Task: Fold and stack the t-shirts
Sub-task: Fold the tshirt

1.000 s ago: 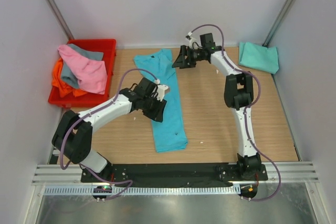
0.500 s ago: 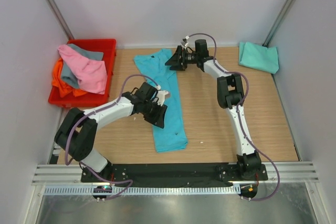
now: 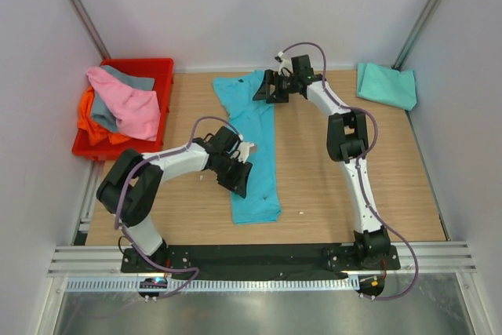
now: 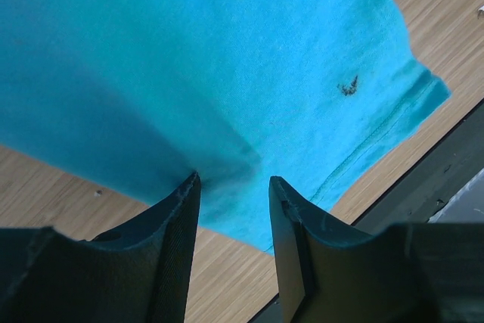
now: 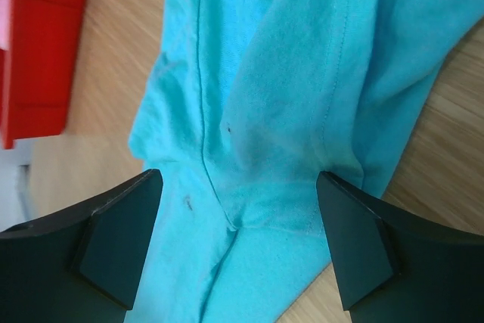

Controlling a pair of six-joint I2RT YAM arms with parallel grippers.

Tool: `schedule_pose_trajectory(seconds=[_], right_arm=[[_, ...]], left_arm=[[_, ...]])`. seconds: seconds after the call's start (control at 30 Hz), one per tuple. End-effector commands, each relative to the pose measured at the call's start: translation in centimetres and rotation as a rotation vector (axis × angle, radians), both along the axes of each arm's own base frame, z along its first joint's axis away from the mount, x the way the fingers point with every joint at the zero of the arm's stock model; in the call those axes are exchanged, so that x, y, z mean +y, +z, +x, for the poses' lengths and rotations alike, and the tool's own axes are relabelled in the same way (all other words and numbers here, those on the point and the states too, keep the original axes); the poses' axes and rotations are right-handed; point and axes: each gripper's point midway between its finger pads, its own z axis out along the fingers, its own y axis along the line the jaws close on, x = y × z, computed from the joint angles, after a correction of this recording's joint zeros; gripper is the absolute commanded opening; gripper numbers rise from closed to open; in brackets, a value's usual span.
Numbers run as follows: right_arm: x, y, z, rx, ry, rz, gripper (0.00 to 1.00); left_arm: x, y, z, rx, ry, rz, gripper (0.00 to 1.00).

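Down the middle of the tabletop (image 3: 329, 186) lies the turquoise t-shirt (image 3: 255, 147), stretched long. At its left edge the left claw (image 4: 231, 183) stands half spread, tips right at the cloth, gripping nothing. Over its far end the right claw (image 5: 238, 179) gapes wide. A folded mint-teal t-shirt (image 3: 386, 85) sits far right; a pink t-shirt (image 3: 129, 103) tops the heap in the red crate (image 3: 157, 64).

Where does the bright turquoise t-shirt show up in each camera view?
Top external: turquoise t-shirt, a long strip mid-table between the arms.
Left wrist: turquoise t-shirt fills the upper picture.
Right wrist: turquoise t-shirt fills the centre.
Shared landmark: the wooden table, bare beside the cloth in all three.
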Motion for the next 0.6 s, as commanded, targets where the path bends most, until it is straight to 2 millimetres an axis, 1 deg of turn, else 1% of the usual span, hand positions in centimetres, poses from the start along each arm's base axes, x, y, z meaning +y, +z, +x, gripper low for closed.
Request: schedule_pose_trajectory(seconds=[0.0,0.03,0.07,0.27,0.3,0.37,0.4,0.47,0.57], right_arm=[[-6.1,-2.7,-0.7,-0.007,-0.09,-0.324,0.91],[-6.4,-2.8,-0.9,-0.008,-0.091,-0.336,0.91],[-7.1,-3.5,-1.4,0.01,-0.094,-0.356,0.91],[-8.8,-3.2,-2.5,0.019,-0.091,-0.406,0.92],[-9.0,-3.2,-2.5,0.019,-0.093,-0.417,0.92],[-9.3,-3.2,-2.7,0.012,-0.091,-0.436,0.92],[-9.6,-3.3,-2.5,0.006,-0.098,-0.446,0.93],[-9.6,-3.1,-2.4,0.002,-0.099,-0.447,0.93],[-9.5,-2.8,-2.7,0.021,-0.105,-0.438,0.94]], left_arm=[[-1.0,-0.2,-0.2,0.01,-0.036,-0.003,0.43],[-1.1,-0.4,-0.3,0.014,-0.045,0.0,0.43],[-1.3,-0.4,-0.5,0.02,-0.054,0.002,0.43],[-2.2,-0.6,-2.1,0.038,-0.099,0.005,0.44],[-2.4,-0.6,-2.7,0.037,-0.116,0.008,0.44],[-2.4,-0.8,-3.6,0.032,-0.139,0.015,0.45],[-2.7,-0.9,-4.4,0.024,-0.167,0.019,0.45],[-2.7,-1.4,-5.6,0.022,-0.199,0.035,0.45],[-2.8,-1.7,-6.5,0.036,-0.214,0.037,0.45]])
